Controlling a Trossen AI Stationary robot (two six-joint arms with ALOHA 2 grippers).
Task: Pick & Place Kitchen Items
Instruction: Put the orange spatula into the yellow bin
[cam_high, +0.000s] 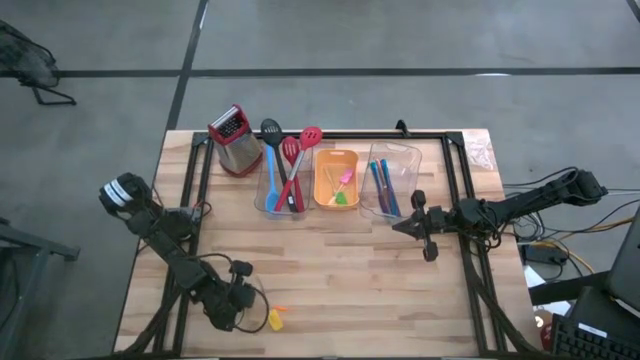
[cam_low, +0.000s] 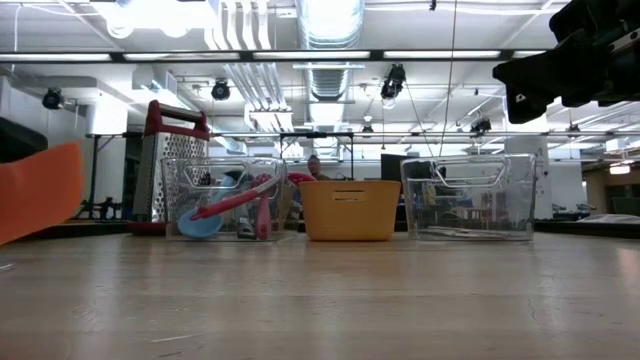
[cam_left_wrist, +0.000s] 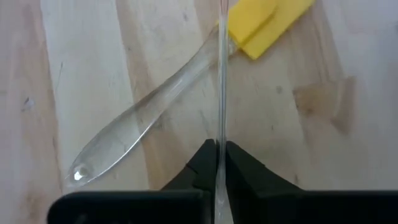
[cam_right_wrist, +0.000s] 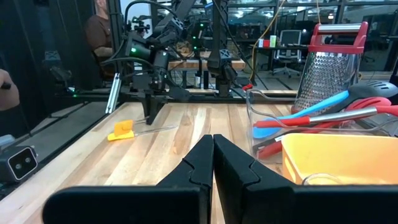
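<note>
My left gripper (cam_left_wrist: 221, 152) is low over the table's near left part (cam_high: 238, 300), shut on a thin clear utensil handle. A second clear-handled utensil (cam_left_wrist: 143, 112) with a yellow head (cam_left_wrist: 267, 22) lies flat on the wood beside it. Small yellow (cam_high: 274, 321) and orange (cam_high: 279, 310) pieces show next to this gripper from above. An orange blade (cam_low: 40, 190) fills the low view's left edge. Red, blue and black spoons (cam_high: 285, 165) stand in the left clear bin, and blue-handled cutlery (cam_high: 381, 185) sits in the right one. My right gripper (cam_right_wrist: 212, 142) is shut and hovers near the right bin (cam_high: 403, 226). My left gripper pinches the thin clear handle (cam_left_wrist: 221, 118) between its two fingers (cam_left_wrist: 239, 162). The handle is seen edge-on and runs straight ahead from the fingertips, crossing over the lying utensil. The arm comes down from above (cam_right_wrist: 149, 106). Which head this handle carries lies outside the wrist view.
A metal grater with a red handle (cam_high: 236, 140) stands at the far left. An orange tray (cam_high: 336, 180) holding small pink and green pieces sits between the two clear bins. Bare wood (cam_high: 330, 280) stretches across the table's middle and near side. A black frame (cam_high: 470, 170) borders the table.
</note>
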